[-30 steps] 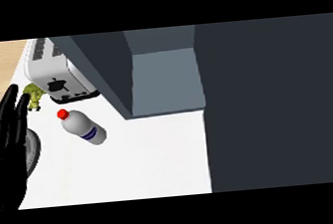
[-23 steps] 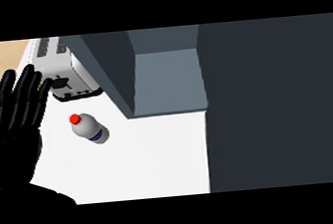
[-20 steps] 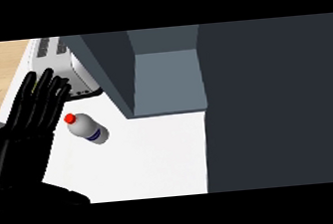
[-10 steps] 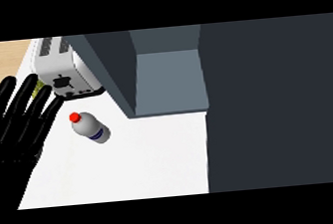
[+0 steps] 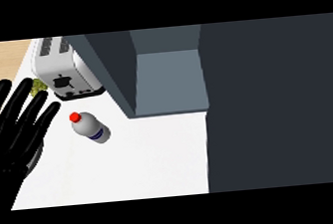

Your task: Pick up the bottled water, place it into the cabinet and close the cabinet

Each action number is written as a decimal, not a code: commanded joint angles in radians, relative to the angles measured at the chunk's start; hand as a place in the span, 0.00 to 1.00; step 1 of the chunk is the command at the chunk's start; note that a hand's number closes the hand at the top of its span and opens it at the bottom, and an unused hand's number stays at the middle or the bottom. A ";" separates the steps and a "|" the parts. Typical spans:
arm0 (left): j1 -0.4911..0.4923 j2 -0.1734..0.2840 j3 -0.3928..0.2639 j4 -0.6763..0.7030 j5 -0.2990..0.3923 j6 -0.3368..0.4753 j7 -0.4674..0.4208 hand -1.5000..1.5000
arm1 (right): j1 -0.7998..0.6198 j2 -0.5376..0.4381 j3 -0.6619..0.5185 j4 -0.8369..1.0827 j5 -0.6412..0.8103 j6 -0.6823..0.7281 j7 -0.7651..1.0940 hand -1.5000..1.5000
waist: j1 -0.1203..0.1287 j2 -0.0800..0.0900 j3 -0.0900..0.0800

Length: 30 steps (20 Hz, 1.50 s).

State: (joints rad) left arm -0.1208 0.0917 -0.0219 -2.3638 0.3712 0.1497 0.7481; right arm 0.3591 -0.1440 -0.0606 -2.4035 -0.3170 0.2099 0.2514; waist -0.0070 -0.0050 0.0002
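Left hand [image 5: 12,132] at left edge, fingers spread wide, holding nothing. Bottled water [image 5: 90,128] stands on white table [image 5: 130,162], just right of fingertips, apart. Cabinet [image 5: 168,79] open beyond; toaster [image 5: 64,75] nearby.

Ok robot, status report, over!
Left robot hand open, beside bottled water. Bottle standing on counter, untouched. Cabinet open. Toaster nearby, not blocking.
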 commanded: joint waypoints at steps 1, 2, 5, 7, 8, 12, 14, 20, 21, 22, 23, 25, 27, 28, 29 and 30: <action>0.040 -0.007 0.015 -0.084 0.015 0.005 -0.002 0.00 | 0.111 -0.014 -0.086 -0.169 -0.192 0.044 0.024 0.00 | -0.008 -0.001 0.000; 0.025 0.013 -0.005 -0.138 -0.001 0.036 0.070 0.00 | 0.094 0.008 -0.030 -0.220 -0.153 -0.004 0.082 0.00 | -0.003 -0.004 0.000; 0.042 0.012 0.005 -0.136 0.008 0.031 0.053 0.00 | 0.103 0.017 -0.037 -0.207 -0.155 0.010 0.062 0.00 | -0.001 -0.003 -0.001; 0.018 0.038 0.033 -0.148 0.009 0.051 0.099 0.00 | 0.077 0.003 -0.038 -0.190 -0.171 0.009 0.089 0.00 | 0.004 -0.003 0.000; 0.035 0.011 0.024 -0.111 0.008 0.044 0.055 0.00 | 0.095 0.016 -0.058 -0.210 -0.205 0.000 0.079 0.00 | -0.004 -0.004 -0.001; 0.010 0.011 0.032 -0.049 -0.042 0.058 0.022 0.00 | 0.082 0.015 -0.035 -0.215 -0.174 0.002 0.095 0.00 | -0.005 0.000 -0.001; 0.038 0.043 0.118 -0.037 -0.006 0.027 -0.010 0.00 | 0.113 0.020 -0.034 -0.246 -0.159 0.004 0.088 0.00 | -0.007 -0.002 -0.002; 0.089 0.064 0.175 -0.042 0.016 0.011 -0.017 0.00 | 0.161 -0.007 -0.115 -0.205 -0.240 0.057 0.053 0.00 | -0.005 -0.001 -0.001; 0.103 0.089 0.226 -0.038 0.051 0.001 0.009 0.00 | 0.164 0.006 -0.099 -0.214 -0.217 0.063 0.026 0.00 | -0.004 -0.002 -0.001; 0.046 0.059 0.165 0.020 -0.025 0.032 -0.017 0.00 | 0.149 -0.004 -0.124 -0.209 -0.247 0.055 0.043 0.00 | -0.012 0.001 -0.001; 0.128 0.078 0.217 0.015 0.043 -0.041 -0.038 0.00 | 0.196 0.048 -0.050 -0.208 -0.177 0.065 0.009 0.00 | -0.006 -0.001 -0.002; 0.163 0.072 0.220 0.085 0.044 -0.100 -0.099 0.00 | 0.140 -0.013 -0.158 -0.176 -0.266 0.067 0.016 0.00 | -0.007 0.001 -0.002; 0.198 0.050 0.184 0.112 0.001 -0.126 -0.150 0.00 | 0.152 -0.031 -0.174 -0.177 -0.288 0.083 0.027 0.00 | -0.008 0.002 -0.002; 0.172 0.082 0.215 0.105 0.039 -0.121 -0.100 0.00 | 0.202 0.008 -0.135 -0.192 -0.251 0.102 -0.006 0.00 | -0.012 0.000 -0.001; 0.189 0.084 0.237 0.162 0.032 -0.147 -0.144 0.00 | 0.203 0.000 -0.136 -0.211 -0.270 0.100 0.002 0.00 | -0.017 0.000 -0.002; 0.245 0.071 0.248 0.162 0.046 -0.191 -0.198 0.00 | 0.182 -0.026 -0.174 -0.188 -0.290 0.112 -0.008 0.00 | -0.009 0.000 -0.003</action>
State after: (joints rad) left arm 0.0570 0.1603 0.1882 -2.2573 0.3939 0.0366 0.6289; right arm 0.4847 -0.1539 -0.1822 -2.4001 -0.3958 0.3252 0.1707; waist -0.0176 -0.0052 -0.0015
